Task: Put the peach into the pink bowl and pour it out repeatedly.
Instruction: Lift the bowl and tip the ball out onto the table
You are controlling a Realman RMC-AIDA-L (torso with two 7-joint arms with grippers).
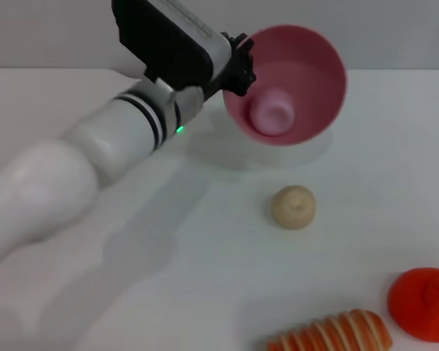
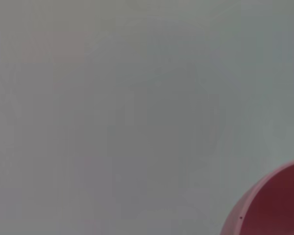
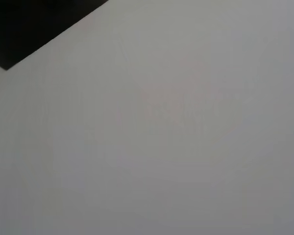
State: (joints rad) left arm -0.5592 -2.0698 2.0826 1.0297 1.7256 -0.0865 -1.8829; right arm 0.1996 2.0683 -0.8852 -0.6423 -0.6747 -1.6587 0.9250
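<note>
At the upper middle of the head view, the left end effector (image 1: 238,69) grips the rim of the pink bowl (image 1: 318,62), lifted and tipped toward us. The peach (image 1: 272,113) sits near its lower lip. This looks like the pouring step; next, more tilt should roll it onto the surface (image 1: 205,256).

— Where's the pink bowl (image 1: 307,51)?
— Lifted off the bench, tipped steeply on its side, its mouth facing me.
— And the peach (image 1: 272,112)?
— Pale pink, lying inside against the bowl's lower wall.
</note>
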